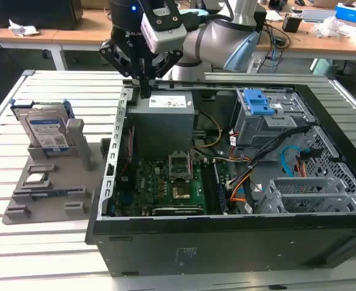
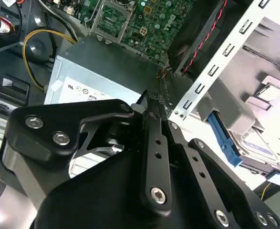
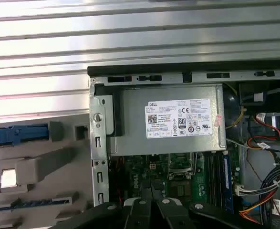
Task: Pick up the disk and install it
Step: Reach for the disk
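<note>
The disk (image 1: 47,131), silver with a white-and-blue label and a blue bracket, stands upright in a grey holder (image 1: 74,160) on the slatted table, at the exterior view's left of the open computer case (image 1: 226,242). My gripper (image 1: 145,91) hangs over the case's back left corner, just above the power supply (image 1: 162,118) and well apart from the disk. Both wrist views show the black fingers (image 2: 155,143) closed together with nothing between them, the gripper (image 3: 151,204) over the power supply's corner by the case wall. The disk's blue bracket (image 2: 224,138) sits beyond the case wall; the disk (image 3: 18,134) appears edge-on.
The grey holder also carries a small square chip (image 1: 37,178) and a thin blue-edged stick (image 1: 53,193). Inside the case lie the motherboard (image 1: 171,188), loose cables (image 1: 268,154) and a drive cage with a blue latch (image 1: 256,103). A cluttered bench (image 1: 323,24) runs behind.
</note>
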Robot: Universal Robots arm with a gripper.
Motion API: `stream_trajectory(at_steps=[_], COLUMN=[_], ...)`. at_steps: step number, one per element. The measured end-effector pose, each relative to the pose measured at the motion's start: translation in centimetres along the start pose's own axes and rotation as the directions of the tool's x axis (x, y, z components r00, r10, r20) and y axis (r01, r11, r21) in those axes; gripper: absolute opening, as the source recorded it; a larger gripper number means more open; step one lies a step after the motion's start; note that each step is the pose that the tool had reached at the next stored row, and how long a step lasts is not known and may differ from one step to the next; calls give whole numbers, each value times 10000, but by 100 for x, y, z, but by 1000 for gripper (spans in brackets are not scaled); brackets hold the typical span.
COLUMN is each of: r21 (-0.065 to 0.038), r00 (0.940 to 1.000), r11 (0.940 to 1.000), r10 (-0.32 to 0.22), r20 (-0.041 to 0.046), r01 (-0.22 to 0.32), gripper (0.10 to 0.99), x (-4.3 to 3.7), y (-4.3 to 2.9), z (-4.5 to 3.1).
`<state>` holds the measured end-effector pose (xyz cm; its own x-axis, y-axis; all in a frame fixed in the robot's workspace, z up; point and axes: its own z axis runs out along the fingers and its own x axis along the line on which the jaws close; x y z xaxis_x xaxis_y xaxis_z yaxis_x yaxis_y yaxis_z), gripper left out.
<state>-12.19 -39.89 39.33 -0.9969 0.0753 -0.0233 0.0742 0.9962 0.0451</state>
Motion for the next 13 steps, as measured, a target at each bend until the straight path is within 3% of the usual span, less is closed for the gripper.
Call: stream_trajectory(at_steps=[8, 12, 13], r21=[1, 1, -1], r00=[10000, 10000, 10000], r11=[10000, 10000, 10000], r10=[0, 0, -1], r20=[-1, 0, 1], r01=[0, 0, 1], gripper=[106, 106, 106], x=[72, 188, 287], y=[-6, -14, -21], z=[-3, -5, -7])
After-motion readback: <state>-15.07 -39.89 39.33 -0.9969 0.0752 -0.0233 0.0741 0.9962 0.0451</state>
